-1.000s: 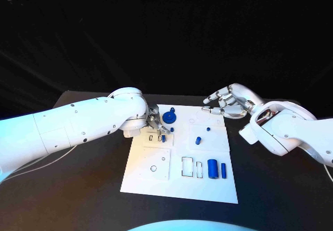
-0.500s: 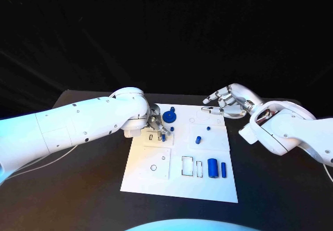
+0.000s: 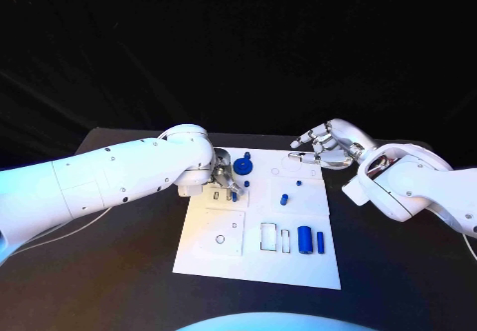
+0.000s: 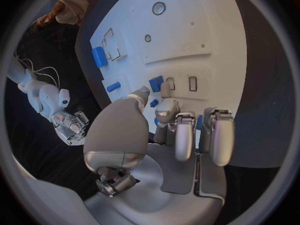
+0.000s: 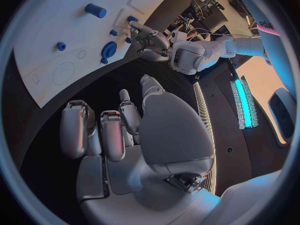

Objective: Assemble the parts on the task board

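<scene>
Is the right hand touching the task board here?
Apart. In the right wrist view the right hand hangs over the dark table, a clear gap between its fingers and the task board.

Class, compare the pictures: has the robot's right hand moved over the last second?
No. The right hand hovers at the same far right corner of the task board.

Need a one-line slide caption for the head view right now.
Left hand works at blue parts on the white task board while the right hand hovers over its far corner.
</scene>
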Controlling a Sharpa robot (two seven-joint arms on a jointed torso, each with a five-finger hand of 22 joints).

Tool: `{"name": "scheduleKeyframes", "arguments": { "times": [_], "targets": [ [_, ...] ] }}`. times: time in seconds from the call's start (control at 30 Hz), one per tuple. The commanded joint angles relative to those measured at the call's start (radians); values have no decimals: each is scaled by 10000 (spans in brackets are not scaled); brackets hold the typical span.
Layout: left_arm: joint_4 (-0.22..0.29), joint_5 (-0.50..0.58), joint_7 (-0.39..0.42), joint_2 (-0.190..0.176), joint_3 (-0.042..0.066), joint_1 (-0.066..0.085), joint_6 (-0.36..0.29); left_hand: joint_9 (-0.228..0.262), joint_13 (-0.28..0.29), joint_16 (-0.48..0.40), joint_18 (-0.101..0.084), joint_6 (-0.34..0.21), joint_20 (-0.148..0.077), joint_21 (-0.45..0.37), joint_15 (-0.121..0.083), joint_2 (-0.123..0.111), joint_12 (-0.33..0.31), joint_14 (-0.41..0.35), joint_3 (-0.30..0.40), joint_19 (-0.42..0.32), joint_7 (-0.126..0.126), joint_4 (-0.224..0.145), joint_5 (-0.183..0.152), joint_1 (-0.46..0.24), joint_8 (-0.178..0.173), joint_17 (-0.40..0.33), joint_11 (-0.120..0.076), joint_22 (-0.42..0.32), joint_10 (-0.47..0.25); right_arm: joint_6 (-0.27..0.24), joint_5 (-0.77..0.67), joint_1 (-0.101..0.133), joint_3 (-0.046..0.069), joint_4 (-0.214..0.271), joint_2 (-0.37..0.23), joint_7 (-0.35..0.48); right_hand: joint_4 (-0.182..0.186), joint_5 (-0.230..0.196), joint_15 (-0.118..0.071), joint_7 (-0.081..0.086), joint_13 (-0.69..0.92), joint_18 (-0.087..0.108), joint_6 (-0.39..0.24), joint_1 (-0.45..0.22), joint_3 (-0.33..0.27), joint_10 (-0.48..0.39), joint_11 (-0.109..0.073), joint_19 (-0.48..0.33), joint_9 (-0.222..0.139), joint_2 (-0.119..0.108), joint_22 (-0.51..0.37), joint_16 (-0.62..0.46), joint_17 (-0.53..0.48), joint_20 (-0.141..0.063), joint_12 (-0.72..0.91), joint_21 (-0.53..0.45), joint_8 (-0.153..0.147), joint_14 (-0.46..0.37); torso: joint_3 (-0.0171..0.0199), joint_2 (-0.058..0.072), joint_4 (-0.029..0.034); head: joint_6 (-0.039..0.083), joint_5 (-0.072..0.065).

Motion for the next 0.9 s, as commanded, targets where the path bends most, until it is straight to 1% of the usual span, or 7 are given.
{"name": "scheduleKeyframes", "arguments": {
  "times": [0.03,0.23,0.77,0.8,0.87,0.9],
  "targets": [
    [-15,93,-451,42,2,-8,273,61,10,24,-150,-88,-64,62,-53,6,60,1050,111,1019,-6,-1,-3,110,55,2635,-67,2634,-36,148,-115,-11,-2,-1,14,-1,2,44,-95,-11,-16,178,-13,-21,-49,-11,-39,-43,12,86,935,-35,1022,-54,-57,-67,62,623,2,3,3,-13,6],
    [-59,109,-455,58,1,-29,318,149,9,24,-150,-124,-64,62,-55,-2,46,1050,255,1019,-8,-7,-3,183,71,2635,-70,2634,-43,154,-115,-15,-2,-1,10,-2,2,44,-95,-11,-16,178,-13,-21,-49,-11,-39,-43,12,86,935,-35,1022,-54,-57,-67,62,623,0,8,-8,-30,2],
    [-122,184,-453,93,0,-47,381,261,29,24,-150,-164,-65,62,-58,14,51,1050,448,1019,-12,-13,-4,270,90,2635,-74,2634,-39,185,-115,-31,-3,-7,28,1,4,58,-96,-11,-22,178,-14,-17,-45,-14,-40,-44,12,107,932,-39,1019,-56,-62,-73,68,622,4,11,3,-93,-10],
    [-123,207,-451,93,0,-47,356,283,30,24,-150,-171,-65,62,-59,25,49,1050,491,1019,-15,-19,-3,297,93,2635,-76,2634,-39,185,-115,-34,-3,-9,30,2,4,58,-96,-11,-22,178,-14,-17,-45,-14,-40,-44,12,107,932,-39,1019,-56,-62,-73,68,622,6,9,2,-104,-5],
    [-123,266,-447,88,0,-48,299,367,36,24,-150,-222,-71,62,-84,140,39,1050,786,1019,-32,-82,2,538,97,2635,-97,2634,-42,186,-115,-37,-3,-12,31,3,4,58,-96,-11,-22,178,-14,-17,-45,-14,-40,-44,12,107,932,-39,1019,-56,-62,-73,68,622,6,8,2,-105,-2],
    [-122,304,-444,84,0,-48,262,418,33,24,-150,-257,-77,62,-105,219,24,1050,1005,1019,-46,-175,7,746,99,2635,-116,2634,-50,187,-115,-38,-3,-14,32,3,4,58,-96,-11,-22,178,-14,-17,-45,-14,-40,-44,12,107,932,-39,1019,-56,-62,-73,68,622,7,8,1,-106,1]
  ]
}}
